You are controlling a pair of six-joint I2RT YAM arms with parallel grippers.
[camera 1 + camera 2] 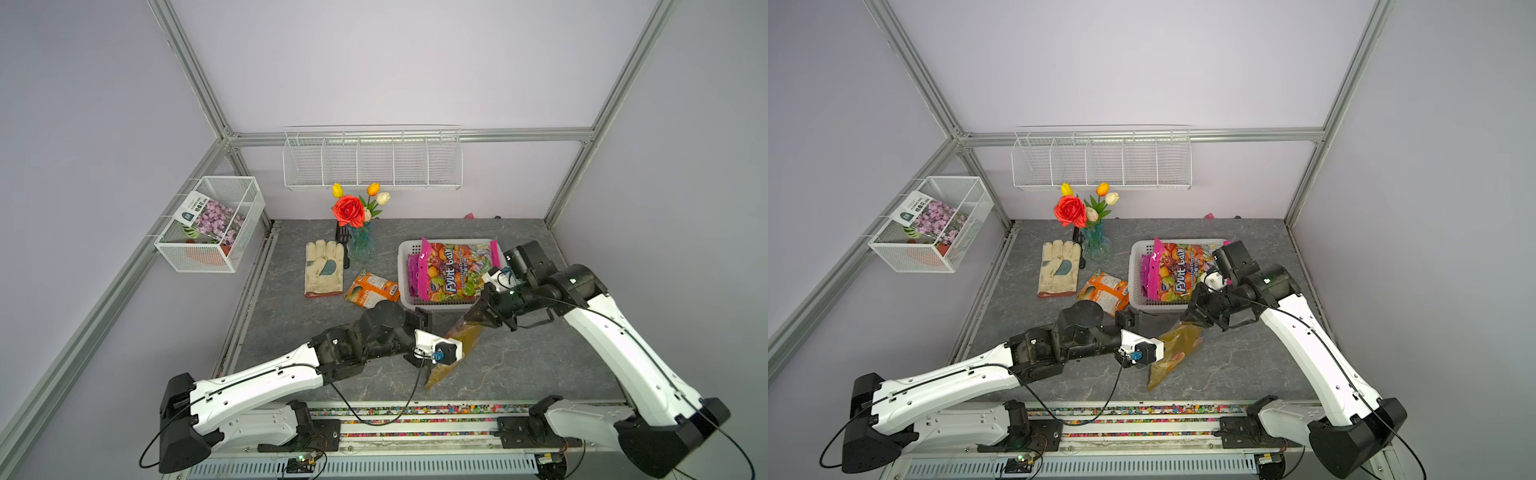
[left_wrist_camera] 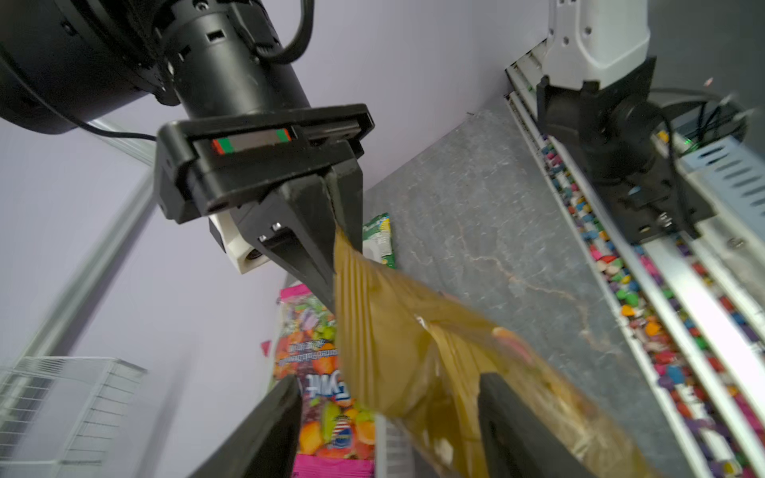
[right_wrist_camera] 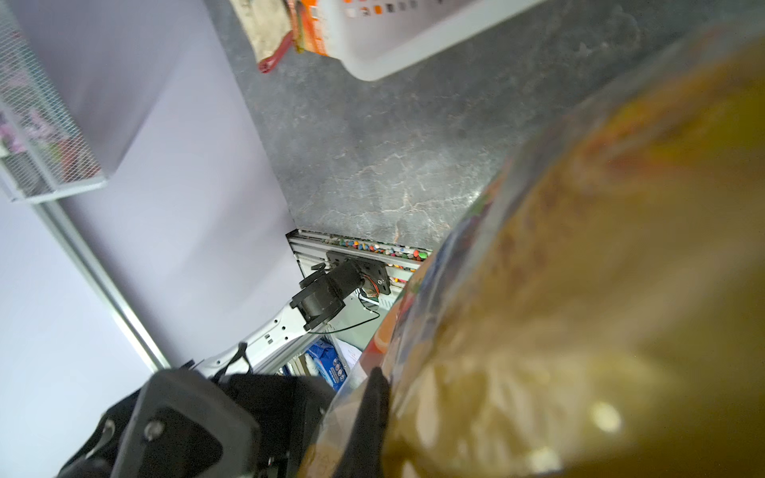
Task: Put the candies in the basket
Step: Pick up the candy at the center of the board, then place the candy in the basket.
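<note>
Nearest, the left gripper [image 2: 389, 378] straddles a slanting gold candy bag [image 1: 1179, 349], jaws spread. The right gripper [image 2: 340, 269] pinches its upper edge, likely a handover toward the white basket [image 1: 405, 270] just beyond, which holds a magenta bag [image 1: 453, 270]. An orange bag [image 1: 372, 289] lies beside it.

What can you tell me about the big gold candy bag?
The large gold see-through plastic candy bag is glossy and crinkled, with blurry colourful pictures. The right gripper is shut on its pleated top edge, so it hangs slanted above the grey marbled table, just outside the white perforated plastic basket. The open left gripper straddles its lower part.
</note>
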